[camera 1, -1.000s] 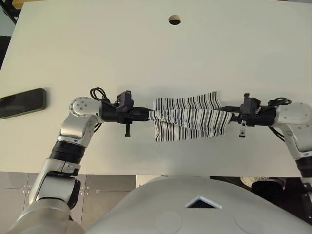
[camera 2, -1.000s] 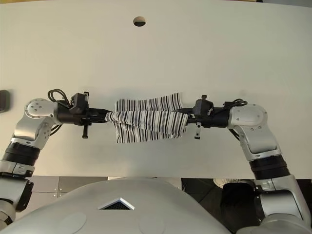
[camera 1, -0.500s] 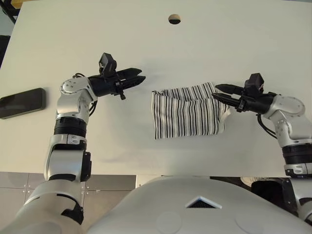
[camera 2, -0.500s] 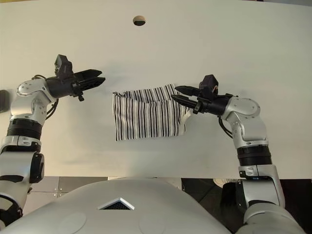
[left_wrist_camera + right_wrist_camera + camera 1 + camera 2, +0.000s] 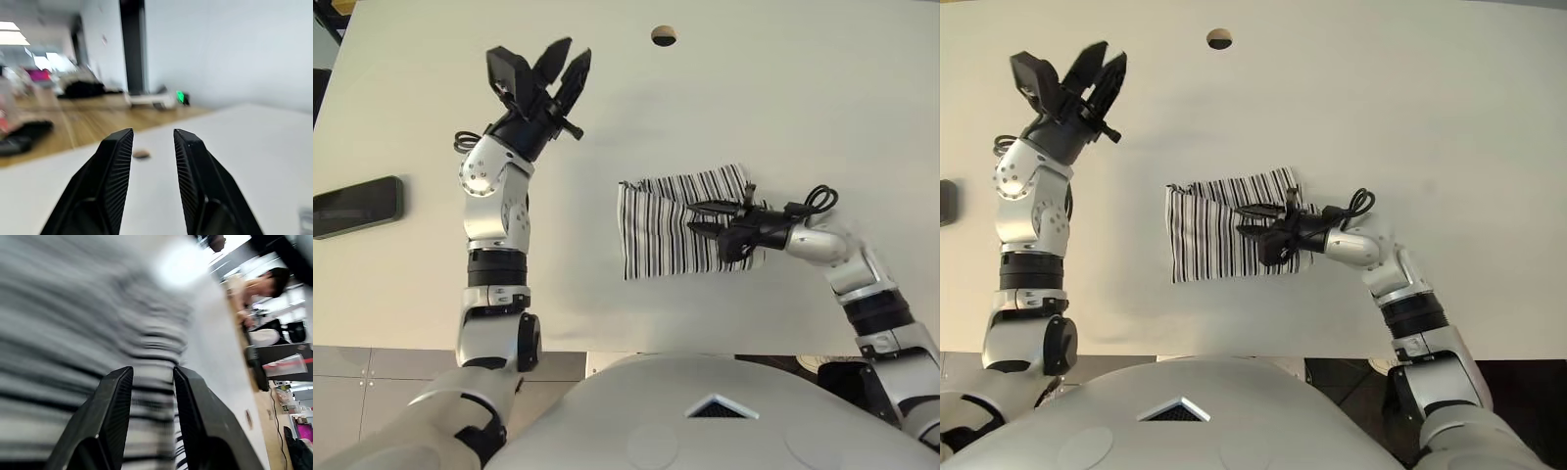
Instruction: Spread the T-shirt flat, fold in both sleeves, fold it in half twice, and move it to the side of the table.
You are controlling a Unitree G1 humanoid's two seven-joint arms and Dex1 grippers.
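Observation:
The black-and-white striped T-shirt (image 5: 651,233) lies folded into a small rectangle on the white table (image 5: 783,108), near the front middle. My right gripper (image 5: 691,217) hovers open low over the shirt's right half, fingers pointing toward the robot's left. The striped fabric (image 5: 58,323) fills the space past its fingers (image 5: 115,396) in the right wrist view. My left gripper (image 5: 573,51) is raised high over the table's far left part, open and holding nothing, well away from the shirt. Its spread fingers (image 5: 117,161) point across the table toward the room.
A dark phone (image 5: 357,206) lies flat near the table's left edge. A round cable hole (image 5: 663,37) sits at the far middle of the table. Bare tabletop surrounds the shirt on all sides.
Both grippers let go of the shirt, which dropped onto the table. The left arm swung up and away to the far left. The right gripper moved in over the shirt's right half.

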